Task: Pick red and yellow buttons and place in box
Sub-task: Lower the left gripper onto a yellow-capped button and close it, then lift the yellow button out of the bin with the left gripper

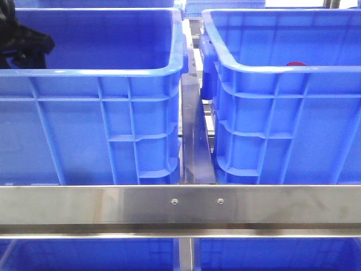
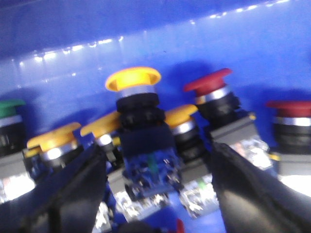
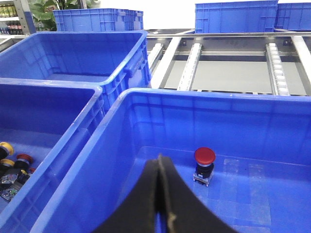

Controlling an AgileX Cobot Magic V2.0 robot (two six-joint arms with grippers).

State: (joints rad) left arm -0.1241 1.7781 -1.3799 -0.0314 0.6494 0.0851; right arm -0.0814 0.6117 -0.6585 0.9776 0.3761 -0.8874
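Left crate (image 1: 84, 135): a blue bin on the left of the front view, ribbed outer walls; the dark left arm (image 1: 22, 42) reaches down into it at its far left corner.
Left gripper (image 2: 155, 194): down inside this crate, fingers spread wide to either side of an upright yellow button (image 2: 133, 80); the black fingers (image 2: 63, 189) stand apart from its body, gripping nothing.
Button pile: around that yellow-capped piece sit more yellow caps (image 2: 53, 136), a red-capped button (image 2: 208, 82) just beside it, another red cap (image 2: 291, 108) at the edge of view, and a green cap (image 2: 9, 104) at the opposite edge; the picture is blurred, so fine detail is unclear.
Metal rail (image 1: 180, 206): runs across in front of both crates, with a steel divider (image 1: 194, 141) in the gap between them.
Box (image 3: 146, 126): the blue crate on the right, thick rolled rim, ribbed walls.
Red button in the box (image 3: 204, 162): stands upright on the floor near the far wall, alone; from the front only its cap (image 1: 295, 64) peeks over the rim.
Right gripper (image 3: 160, 194): hovers above the box interior, fingertips pressed together with nothing between them, well apart from the red button.
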